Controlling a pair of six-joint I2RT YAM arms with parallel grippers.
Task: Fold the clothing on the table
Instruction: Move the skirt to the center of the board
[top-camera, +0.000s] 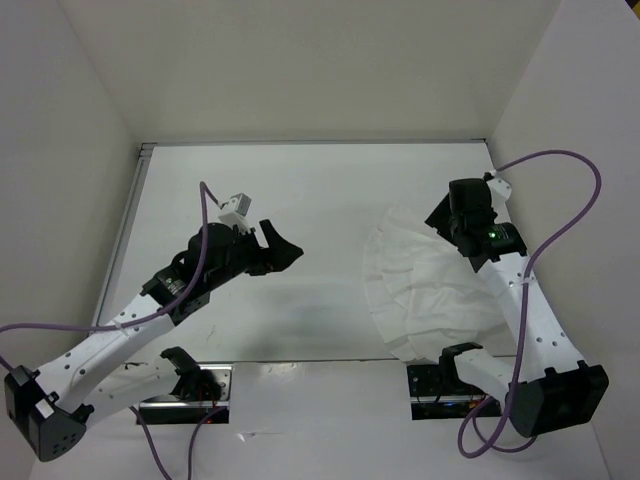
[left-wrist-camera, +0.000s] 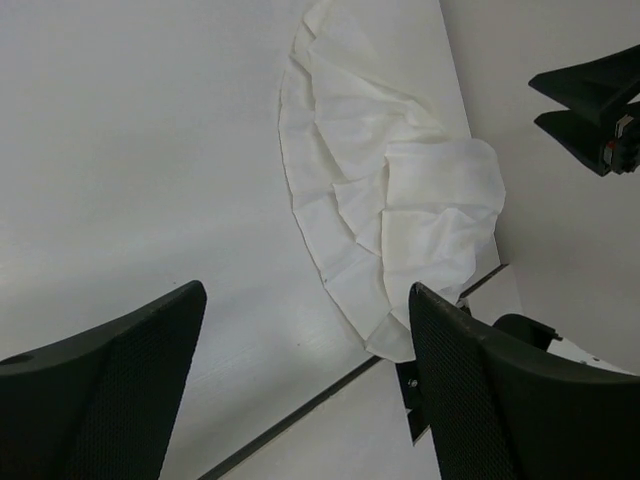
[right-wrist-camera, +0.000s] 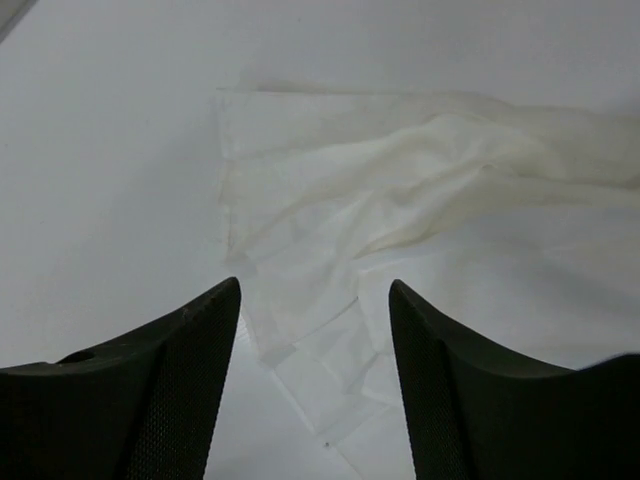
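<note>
The table (top-camera: 300, 200) carries the clothing (top-camera: 420, 290) bunched just below your right gripper (right-wrist-camera: 315, 290), well away from your left gripper (left-wrist-camera: 305, 300) (left spread wide, right partly open, both empty). Pinch only the hem edge, then flatten the pleats.

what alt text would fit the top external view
A white pleated garment lies fanned out on the right side of a white table. The right gripper hovers open above its far edge; the left gripper hangs open over bare table, holding nothing.
</note>
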